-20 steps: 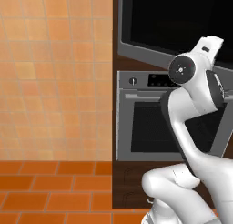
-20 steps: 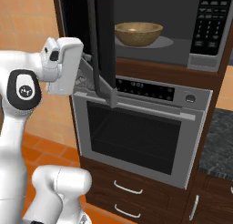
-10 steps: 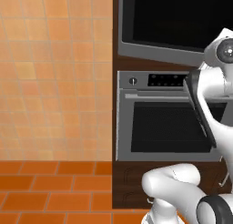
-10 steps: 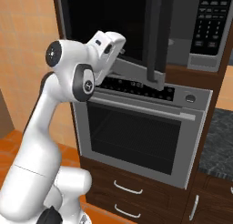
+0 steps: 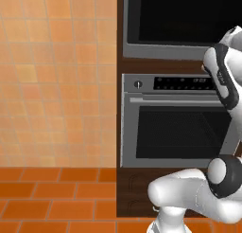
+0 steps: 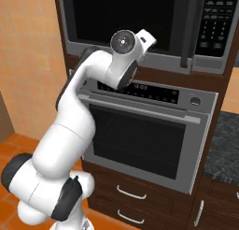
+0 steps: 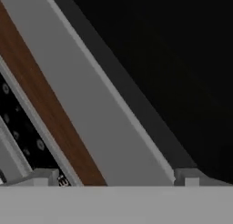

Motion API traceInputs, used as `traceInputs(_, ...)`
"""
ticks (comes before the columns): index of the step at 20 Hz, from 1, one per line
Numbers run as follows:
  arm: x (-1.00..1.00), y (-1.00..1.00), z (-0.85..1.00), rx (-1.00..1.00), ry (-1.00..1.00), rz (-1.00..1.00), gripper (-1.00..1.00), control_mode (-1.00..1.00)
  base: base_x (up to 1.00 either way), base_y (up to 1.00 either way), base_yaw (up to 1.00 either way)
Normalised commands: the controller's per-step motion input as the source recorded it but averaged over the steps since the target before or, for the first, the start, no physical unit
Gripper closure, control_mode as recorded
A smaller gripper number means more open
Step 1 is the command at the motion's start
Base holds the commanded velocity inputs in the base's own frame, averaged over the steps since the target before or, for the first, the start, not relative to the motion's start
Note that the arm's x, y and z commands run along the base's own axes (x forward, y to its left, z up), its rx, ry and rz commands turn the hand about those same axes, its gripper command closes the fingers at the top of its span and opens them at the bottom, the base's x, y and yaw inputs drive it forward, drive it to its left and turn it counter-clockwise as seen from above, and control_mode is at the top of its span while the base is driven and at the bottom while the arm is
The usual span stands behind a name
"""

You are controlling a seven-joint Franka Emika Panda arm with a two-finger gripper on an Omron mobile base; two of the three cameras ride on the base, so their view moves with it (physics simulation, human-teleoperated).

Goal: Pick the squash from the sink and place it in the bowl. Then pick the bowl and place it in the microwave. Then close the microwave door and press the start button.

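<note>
A simulated kitchen wall unit is being shown, with the microwave built into dark wood cabinetry above a steel oven that has a bar handle. The microwave door, a wide black glass panel with grey trim, is being seen lying flush with the frame in both base views, so it is being judged as shut or very nearly shut; the bowl and squash are presumably behind the dark glass, though this cannot be confirmed. The white arm is being raised from the base, with the gripper being held right at the lower grey trim of the door. In the hand view, the grey frame strip is being seen very close, running diagonally, with a brown wood band and the oven's black control strip beside it; two small finger tips are being seen well apart at the bottom, so the jaws are being read as open and gripping nothing. The keypad is being shown at the right of the microwave, well apart from the gripper, and the start button on it is too small to be picked out. The door is being judged stiff, smooth and slippery on its glass, best pushed flat near its free edge, not gripped; the button is being judged to need only a light, square press with one fingertip.
</note>
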Motion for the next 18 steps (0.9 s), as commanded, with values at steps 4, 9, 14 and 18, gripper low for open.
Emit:
traceInputs(4,0.82,-0.23,0.00,0.34,0.16,0.25,-1.00,-1.00,0.00,0.00,0.00)
traceInputs(9,0.43,-0.08,-0.05,0.32,0.09,0.23,-1.00,-1.00,0.00,0.00,0.00)
traceInputs(14,-0.81,0.00,-0.36,0.13,-0.15,0.11,-1.00,-1.00,0.00,0.00,0.00)
traceInputs(18,-1.00,0.00,-0.41,-0.01,-0.44,0.00,-1.00,-1.00,0.00,0.00,0.00)
